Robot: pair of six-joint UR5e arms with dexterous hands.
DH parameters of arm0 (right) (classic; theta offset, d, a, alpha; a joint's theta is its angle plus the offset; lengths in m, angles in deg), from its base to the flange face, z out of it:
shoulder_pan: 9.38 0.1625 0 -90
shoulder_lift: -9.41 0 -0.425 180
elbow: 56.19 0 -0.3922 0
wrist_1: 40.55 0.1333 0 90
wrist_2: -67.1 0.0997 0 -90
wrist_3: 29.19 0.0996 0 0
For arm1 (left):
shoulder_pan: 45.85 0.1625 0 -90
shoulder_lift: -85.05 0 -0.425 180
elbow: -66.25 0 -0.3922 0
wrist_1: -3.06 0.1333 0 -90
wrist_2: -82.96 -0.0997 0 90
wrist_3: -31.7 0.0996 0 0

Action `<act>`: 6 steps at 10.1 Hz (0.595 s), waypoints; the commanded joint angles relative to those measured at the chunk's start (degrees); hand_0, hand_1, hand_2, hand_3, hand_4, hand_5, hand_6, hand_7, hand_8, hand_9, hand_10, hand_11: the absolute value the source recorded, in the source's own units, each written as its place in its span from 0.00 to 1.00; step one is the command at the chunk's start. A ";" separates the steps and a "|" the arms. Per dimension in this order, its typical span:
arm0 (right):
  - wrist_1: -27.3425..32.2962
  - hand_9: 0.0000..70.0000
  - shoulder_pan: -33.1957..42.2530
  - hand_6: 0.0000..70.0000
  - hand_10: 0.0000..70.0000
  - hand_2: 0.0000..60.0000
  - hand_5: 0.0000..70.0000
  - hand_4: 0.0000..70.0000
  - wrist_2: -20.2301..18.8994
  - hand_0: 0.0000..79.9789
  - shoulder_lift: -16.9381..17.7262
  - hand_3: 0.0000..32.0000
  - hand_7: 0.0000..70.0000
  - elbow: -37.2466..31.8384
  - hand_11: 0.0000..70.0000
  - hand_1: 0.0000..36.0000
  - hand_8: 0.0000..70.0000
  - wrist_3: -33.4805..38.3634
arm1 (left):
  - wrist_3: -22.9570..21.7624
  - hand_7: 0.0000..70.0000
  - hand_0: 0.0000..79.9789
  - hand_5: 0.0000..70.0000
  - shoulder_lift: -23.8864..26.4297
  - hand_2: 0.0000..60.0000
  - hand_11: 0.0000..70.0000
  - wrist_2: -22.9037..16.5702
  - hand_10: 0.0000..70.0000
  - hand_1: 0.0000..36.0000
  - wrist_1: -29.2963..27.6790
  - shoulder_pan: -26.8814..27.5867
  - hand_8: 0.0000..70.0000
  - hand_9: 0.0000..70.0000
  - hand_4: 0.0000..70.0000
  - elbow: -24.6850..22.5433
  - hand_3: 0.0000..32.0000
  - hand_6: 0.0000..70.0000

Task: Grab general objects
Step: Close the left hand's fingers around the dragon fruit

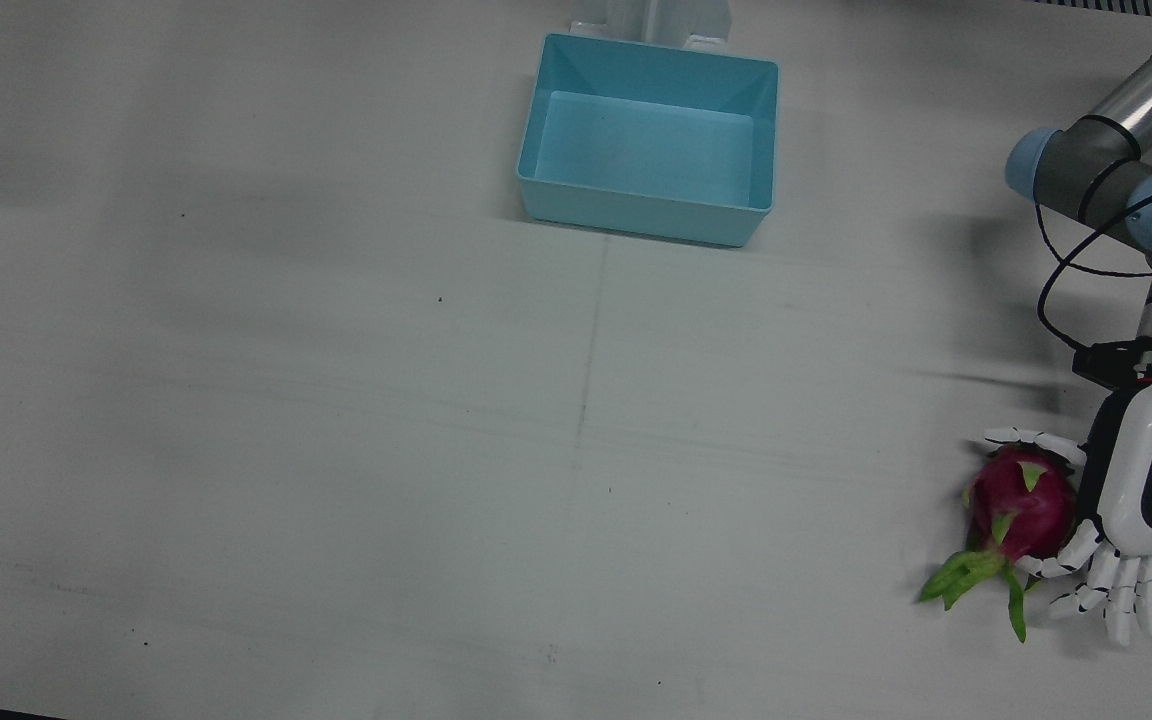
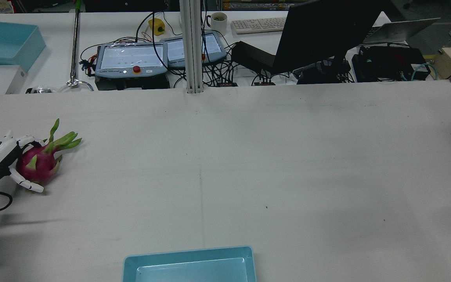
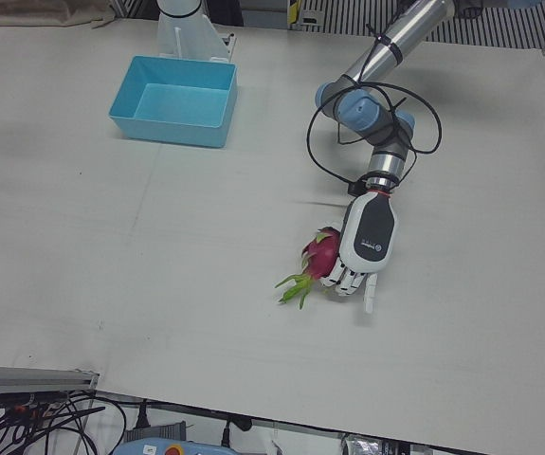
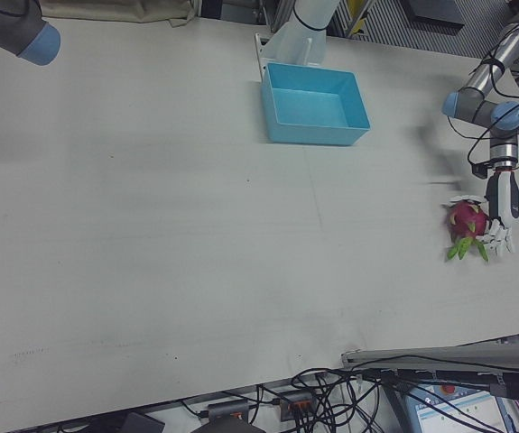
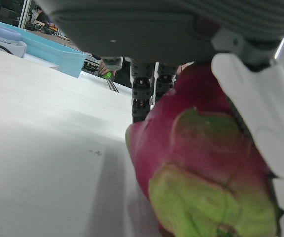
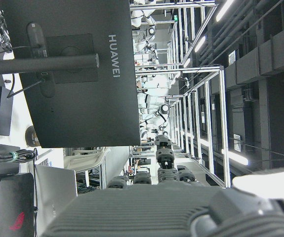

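The dragon fruit lay on the white desk near the edge on the robot's left side, well apart from the light blue bin that stood at the middle of the robot's side of the desk; its green leafy tips pointed away from the robot, toward the operators' side. The left robot hand sat just beside the fruit with its palm against the red skin; the thumb curved round the side nearer the robot, one finger curled round the far side by the green tips, and the other fingers stretched out flat past the fruit, so the hand was partly wrapped on it and not fully shut; the fruit looked to rest on the desk, though whether any weight was borne by the hand could not be told. The left hand view showed the fruit close under the palm, a white finger segment pressed on its upper side, the desk below it.

The right robot hand showed only in its own camera as a grey palm edge and dark finger bases, facing a black monitor beyond the desk; it was spread open.
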 commanded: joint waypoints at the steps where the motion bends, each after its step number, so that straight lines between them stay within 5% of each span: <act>1: 0.03 0.00 0.00 0.00 0.00 0.00 0.00 0.00 0.00 0.00 0.00 0.00 0.00 -0.01 0.00 0.00 0.00 0.00 | 0.63 1.00 0.75 0.77 -0.02 0.36 1.00 0.28 0.77 0.64 -0.05 0.03 0.65 0.72 0.28 -0.12 0.00 0.57; 3: 0.03 0.00 0.00 0.00 0.00 0.00 0.00 0.00 0.00 0.00 0.00 0.00 0.00 0.08 0.00 0.00 0.00 0.00 | 0.45 1.00 0.75 0.85 -0.02 0.41 1.00 0.20 0.92 0.62 -0.05 -0.06 0.76 0.87 0.36 -0.91 0.00 0.69; 4: 0.03 0.00 0.00 0.00 0.00 0.00 0.00 0.00 0.00 0.00 0.00 0.00 0.00 0.08 0.00 0.00 0.00 0.00 | 0.10 1.00 0.74 0.86 0.07 0.58 1.00 -0.07 0.97 0.65 -0.05 -0.06 0.80 0.91 0.38 -1.09 0.00 0.73; 5: 0.03 0.00 0.00 0.00 0.00 0.00 0.00 0.00 0.00 0.00 0.00 0.00 0.00 0.08 0.00 0.00 0.00 0.00 | -0.07 1.00 0.69 0.86 0.07 1.00 1.00 -0.50 0.99 0.77 0.38 -0.06 0.81 0.93 0.39 -1.88 0.00 0.75; 6: -0.05 0.00 0.00 0.00 0.00 0.00 0.00 0.00 0.00 0.00 0.00 0.00 0.00 0.08 0.00 0.00 0.00 0.00 | -0.08 1.00 0.66 0.85 -0.01 1.00 1.00 -1.29 0.96 0.86 1.52 -0.06 0.81 0.93 0.41 -3.54 0.00 0.75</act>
